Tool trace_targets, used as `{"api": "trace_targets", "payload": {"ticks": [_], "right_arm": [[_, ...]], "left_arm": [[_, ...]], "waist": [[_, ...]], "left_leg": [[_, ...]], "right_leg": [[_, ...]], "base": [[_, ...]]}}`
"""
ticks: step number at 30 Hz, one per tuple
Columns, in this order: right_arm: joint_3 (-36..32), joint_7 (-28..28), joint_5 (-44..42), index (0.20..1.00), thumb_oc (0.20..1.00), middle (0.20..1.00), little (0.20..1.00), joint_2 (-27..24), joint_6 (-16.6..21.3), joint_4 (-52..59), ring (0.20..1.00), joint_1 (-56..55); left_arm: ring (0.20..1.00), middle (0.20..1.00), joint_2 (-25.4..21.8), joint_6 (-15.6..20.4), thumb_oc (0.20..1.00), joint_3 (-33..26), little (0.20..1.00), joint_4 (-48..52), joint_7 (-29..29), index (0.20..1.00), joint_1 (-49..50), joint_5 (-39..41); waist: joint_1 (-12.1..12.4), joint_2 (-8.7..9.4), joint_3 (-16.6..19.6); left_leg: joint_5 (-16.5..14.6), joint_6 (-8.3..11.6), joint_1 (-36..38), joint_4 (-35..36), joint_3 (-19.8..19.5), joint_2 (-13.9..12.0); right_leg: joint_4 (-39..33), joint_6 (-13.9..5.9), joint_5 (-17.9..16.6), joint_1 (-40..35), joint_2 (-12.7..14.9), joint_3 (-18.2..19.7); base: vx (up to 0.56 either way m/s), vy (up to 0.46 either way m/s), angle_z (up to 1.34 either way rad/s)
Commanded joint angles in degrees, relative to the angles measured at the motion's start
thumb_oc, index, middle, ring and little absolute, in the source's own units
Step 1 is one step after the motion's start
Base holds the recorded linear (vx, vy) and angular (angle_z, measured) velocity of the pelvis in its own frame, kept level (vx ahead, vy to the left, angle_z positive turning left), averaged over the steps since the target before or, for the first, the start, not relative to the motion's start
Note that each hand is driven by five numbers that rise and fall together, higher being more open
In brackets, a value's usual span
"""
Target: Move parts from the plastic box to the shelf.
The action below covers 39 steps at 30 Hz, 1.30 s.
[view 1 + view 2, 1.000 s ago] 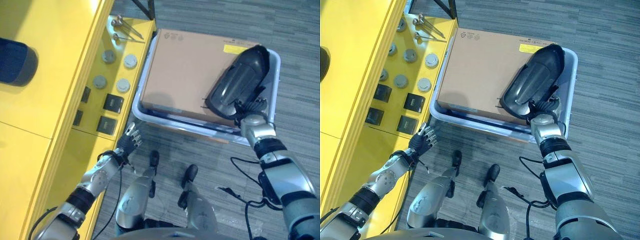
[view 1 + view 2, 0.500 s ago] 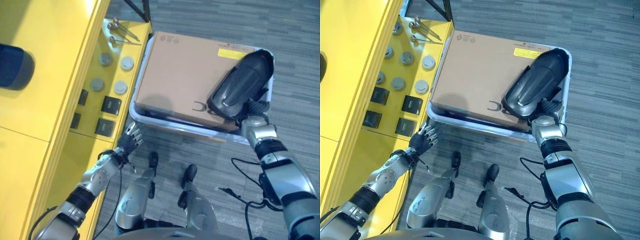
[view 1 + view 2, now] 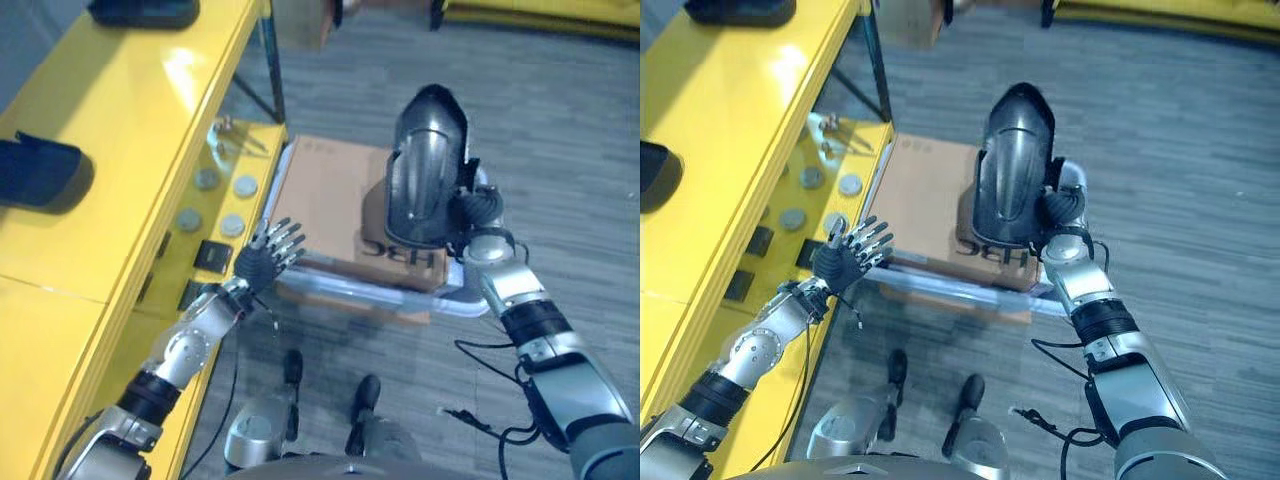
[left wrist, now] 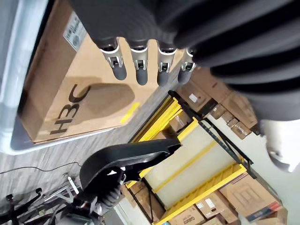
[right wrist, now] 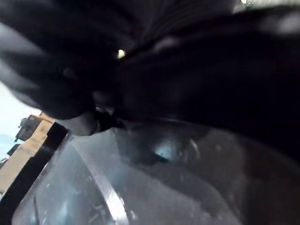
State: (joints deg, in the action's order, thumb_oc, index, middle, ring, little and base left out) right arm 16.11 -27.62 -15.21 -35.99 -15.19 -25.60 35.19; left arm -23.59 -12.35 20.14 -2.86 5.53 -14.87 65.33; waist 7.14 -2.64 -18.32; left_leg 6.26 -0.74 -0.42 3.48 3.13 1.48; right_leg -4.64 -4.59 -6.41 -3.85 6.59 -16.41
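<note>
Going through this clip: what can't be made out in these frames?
- Right hand: in the eye views its fingers sit behind the large black part, and the right wrist view is too dark and close, so the grip is unreadable.
- Plastic box: the cardboard box lying in it hides what is underneath.
- Small parts on the lower yellow shelf: too small to identify.
- Left hand: fingers spread, holding nothing.

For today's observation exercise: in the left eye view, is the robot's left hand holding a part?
No, the left hand hangs with fingers spread and nothing in it, beside the cardboard box.
</note>
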Motion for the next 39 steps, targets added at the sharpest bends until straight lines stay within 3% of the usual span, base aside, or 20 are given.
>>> {"api": "trace_targets", "payload": {"ticks": [1,5,9,21,25,30,39], "right_arm": [[5.00,3.44,3.55,0.200,0.200,0.200,0.200,-0.01,-0.34,1.65,0.200,0.87],[10.18,7.01,4.87,0.200,0.200,0.200,0.200,5.47,-0.84,0.31,0.200,2.49],[13.68,7.53,4.04,0.200,0.200,0.200,0.200,10.22,0.04,-2.17,0.200,4.47],[18.91,9.08,5.35,0.200,0.200,0.200,0.200,16.48,1.05,-3.74,0.200,5.11],[19.82,8.61,5.48,0.200,0.200,0.200,0.200,16.94,1.16,-4.21,0.200,5.50],[18.85,6.89,5.25,0.200,0.200,0.200,0.200,15.27,0.43,-3.24,0.200,3.89],[14.89,6.55,3.77,0.200,0.200,0.200,0.200,9.97,0.05,1.86,0.200,1.65]], "left_arm": [[1.000,1.000,2.02,-3.96,1.000,2.33,1.000,-5.47,-5.41,1.000,-2.17,-5.50],[1.000,1.000,4.38,-7.18,1.000,5.04,1.000,-11.39,-1.61,1.000,-9.67,-9.71],[1.000,1.000,6.67,-8.97,1.000,8.54,1.000,-13.81,-2.19,1.000,-15.10,-11.43],[1.000,1.000,12.03,-11.18,1.000,14.09,1.000,-19.07,-2.82,1.000,-19.83,-12.53],[1.000,1.000,12.86,-9.55,1.000,14.80,1.000,-21.52,-5.70,1.000,-20.46,-16.46],[1.000,1.000,11.59,-6.07,1.000,12.22,1.000,-22.19,-7.45,1.000,-19.95,-15.45],[1.000,1.000,7.60,-8.87,1.000,8.31,1.000,-14.83,-7.90,1.000,-17.00,-9.85]], "waist": [[0.64,1.41,8.49],[-0.23,1.96,12.18],[-0.82,2.14,13.64],[-2.39,2.21,15.54],[-2.52,2.39,15.98],[-2.84,2.42,16.33],[-2.82,2.22,15.99]], "left_leg": [[-3.10,1.63,0.79,-1.97,0.45,-3.35],[-3.29,1.93,3.23,-1.31,1.68,-3.95],[-3.33,2.13,3.84,-1.37,2.42,-4.22],[-3.55,2.15,4.87,-0.85,3.71,-4.36],[-3.54,2.21,4.99,-0.77,3.68,-4.38],[-3.47,2.39,5.25,-0.58,3.70,-4.55],[-3.32,2.57,5.57,-0.46,3.48,-4.86]], "right_leg": [[2.50,-4.03,-0.24,0.53,5.52,-1.14],[1.18,-4.12,-0.22,-1.37,5.17,-0.37],[1.00,-4.08,-0.28,-1.75,5.03,0.10],[0.31,-4.16,-0.60,-1.92,4.69,1.20],[0.08,-4.26,-0.73,-1.86,4.56,1.41],[-0.10,-4.30,-0.74,-1.84,4.37,1.64],[-0.04,-4.22,-0.59,-2.20,4.28,0.85]], "base": [[0.13,-0.038,-0.09],[0.12,-0.056,-0.18],[0.04,-0.049,-0.06],[0.01,-0.013,-0.05],[0.00,0.000,0.00],[0.00,0.002,-0.01],[0.00,0.004,-0.02]]}}
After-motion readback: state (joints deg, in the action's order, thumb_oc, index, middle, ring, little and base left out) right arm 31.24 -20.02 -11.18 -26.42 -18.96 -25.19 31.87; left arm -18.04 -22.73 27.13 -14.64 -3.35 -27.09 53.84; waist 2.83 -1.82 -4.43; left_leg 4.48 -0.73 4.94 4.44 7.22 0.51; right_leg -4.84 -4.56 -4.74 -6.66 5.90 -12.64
